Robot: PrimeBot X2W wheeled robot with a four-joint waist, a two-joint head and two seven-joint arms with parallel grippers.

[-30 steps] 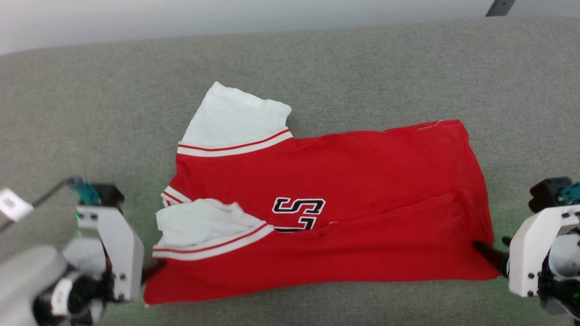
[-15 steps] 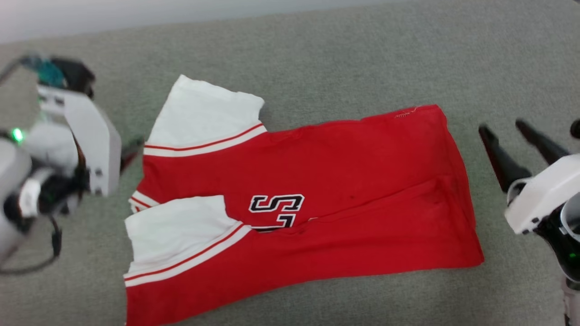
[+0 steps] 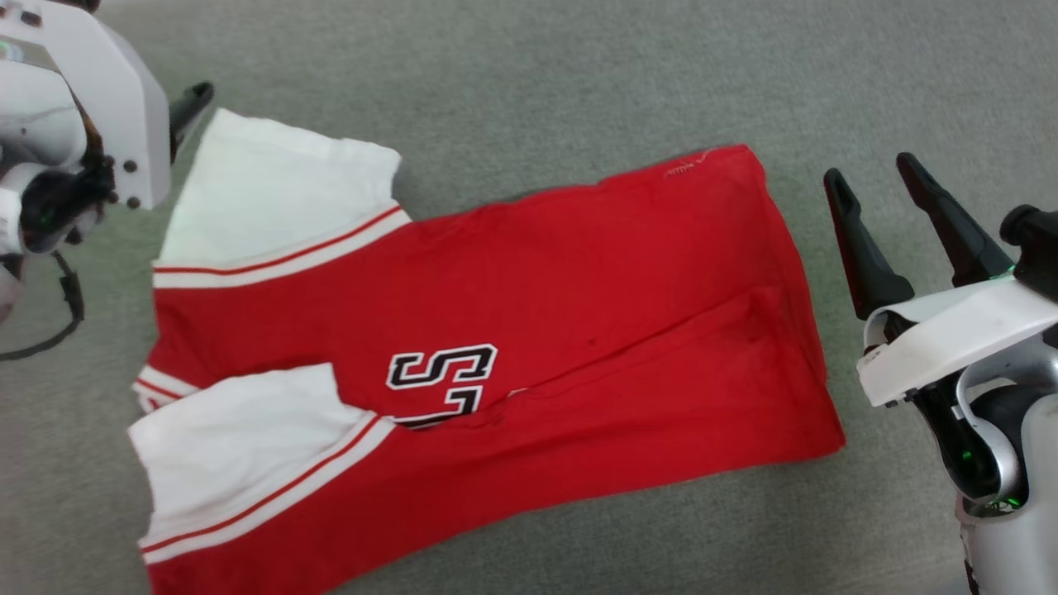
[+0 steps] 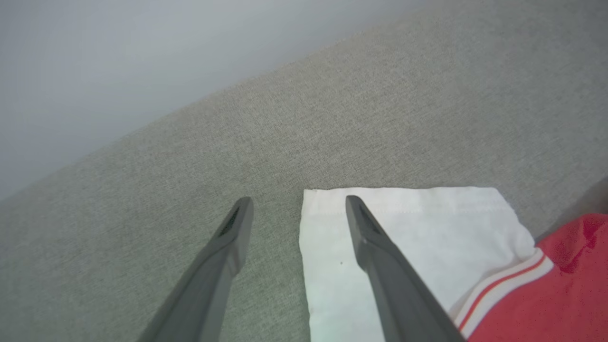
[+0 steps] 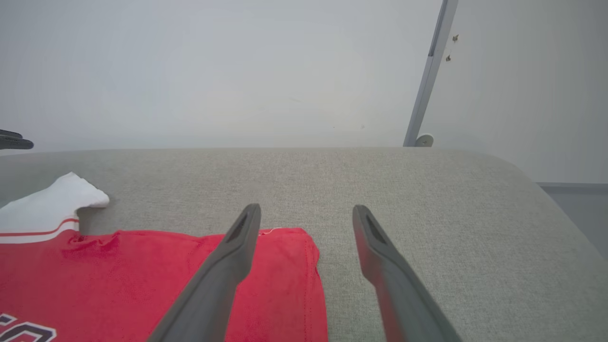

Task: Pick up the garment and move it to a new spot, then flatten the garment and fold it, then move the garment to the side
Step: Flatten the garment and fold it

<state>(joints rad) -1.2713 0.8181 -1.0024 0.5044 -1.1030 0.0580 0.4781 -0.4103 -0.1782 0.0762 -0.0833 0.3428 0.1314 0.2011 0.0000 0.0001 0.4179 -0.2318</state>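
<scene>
A: There's the garment (image 3: pixel 512 330), stretched across the middle of the head view on the grey fabric (image 3: pixel 579 74), collar end at frame left, hem at frame right.
B: And it's folded lengthwise. The lower part laps up over the front and covers the bottom of the dark print (image 3: pixel 442 380).
A: One white sleeve (image 3: pixel 273 190) sticks out at upper left, and a second sleeve (image 3: pixel 240 446) lies on the red at lower left.
B: The left gripper (image 4: pixel 298 202) is in the head view's upper left corner, fingers spread wide with nothing between them. In its wrist view, one finger is over that upper sleeve's corner and the other over bare fabric.
A: Touching the cloth? No, it's above it.
B: The right gripper (image 3: pixel 868 169) is at frame right, just beside the hem, also spread wide and empty. In its wrist view, the finger at frame left crosses the hem's far corner.
A: There's a pale wall (image 5: pixel 237 71) behind, with a grey pole (image 5: pixel 430 71) at upper right.
</scene>
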